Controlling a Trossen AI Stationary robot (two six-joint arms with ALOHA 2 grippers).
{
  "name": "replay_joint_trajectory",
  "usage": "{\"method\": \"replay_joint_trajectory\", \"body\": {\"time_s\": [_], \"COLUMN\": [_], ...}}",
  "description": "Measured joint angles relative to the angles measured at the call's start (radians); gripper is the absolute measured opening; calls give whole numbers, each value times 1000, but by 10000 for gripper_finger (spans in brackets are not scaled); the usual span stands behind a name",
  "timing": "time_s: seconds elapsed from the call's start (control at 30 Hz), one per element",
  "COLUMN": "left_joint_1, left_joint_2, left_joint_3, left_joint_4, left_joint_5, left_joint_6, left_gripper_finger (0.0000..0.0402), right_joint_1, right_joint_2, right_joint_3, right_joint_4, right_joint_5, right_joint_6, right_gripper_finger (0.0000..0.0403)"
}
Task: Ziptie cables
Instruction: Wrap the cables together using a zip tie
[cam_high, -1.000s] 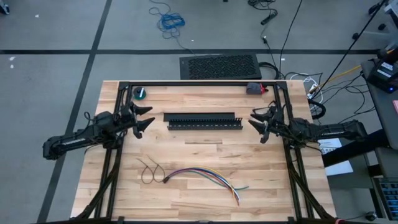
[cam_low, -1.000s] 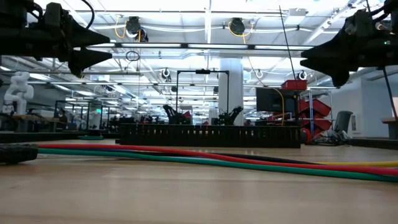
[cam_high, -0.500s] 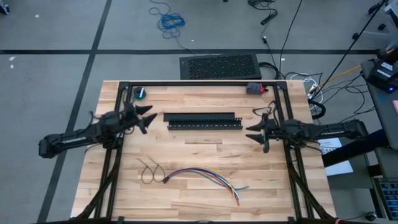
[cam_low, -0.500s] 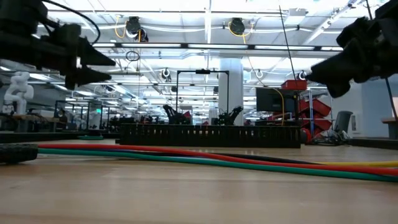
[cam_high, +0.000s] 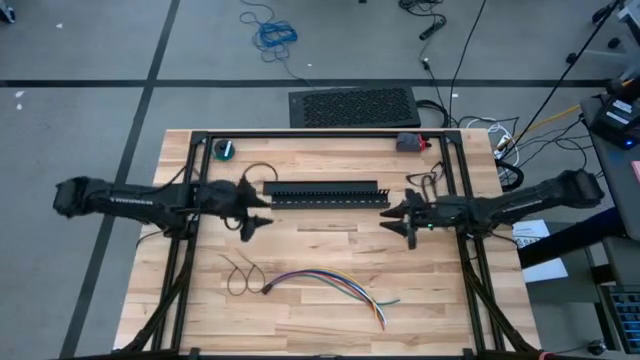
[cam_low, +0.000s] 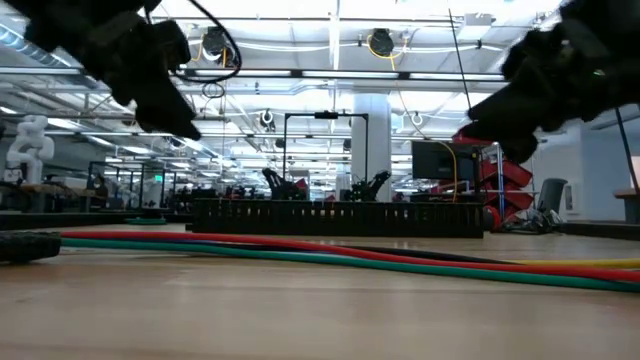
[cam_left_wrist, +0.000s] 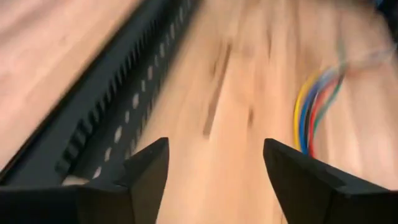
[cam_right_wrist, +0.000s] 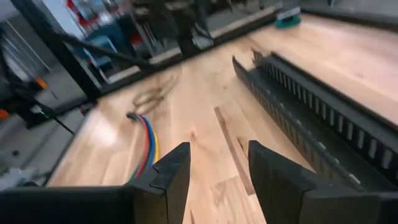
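The left claw (cam_high: 252, 218) hangs above the wooden surface (cam_high: 320, 320) near the left end of the black slotted duct (cam_high: 326, 193), its two fingers spread apart with nothing between them. The right claw (cam_high: 397, 217) hovers near the duct's right end, fingers parted by a narrower gap, also holding nothing. Both arms reach in from the sides toward the middle. The cables (cam_high: 325, 283), a loose bundle of coloured wires, lie flat on the near part of the surface, well apart from both claws. The zipties (cam_high: 242, 273) lie as thin dark loops just beside the bundle's left end. A small green-and-white object (cam_high: 226, 150) sits near the far left corner.
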Motion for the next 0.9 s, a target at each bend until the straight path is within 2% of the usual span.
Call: {"method": "replay_joint_trajectory", "body": {"time_s": [0.13, 0.3, 0.43, 0.6, 0.9], "left_joint_1": [-115, -263, -355, -463, -523], "left_joint_2": [104, 205, 291, 357, 479], "left_joint_3": [115, 120, 113, 112, 92], "left_joint_4": [-223, -345, -398, -393, -357], "left_joint_5": [-53, -53, -53, -66, -118], "left_joint_6": [13, -77, -130, -187, -163], "left_gripper_finger": [229, 205, 190, 175, 170], "right_joint_1": [44, 86, 106, 132, 142], "right_joint_2": [265, 490, 580, 647, 718], "right_joint_3": [163, 344, 424, 450, 451], "right_joint_4": [2, 3, 4, 5, 44], "right_joint_5": [36, 41, 42, 42, 48], "right_joint_6": [-9, -70, -82, -17, 61], "right_gripper_finger": [153, 153, 153, 153, 153]}}
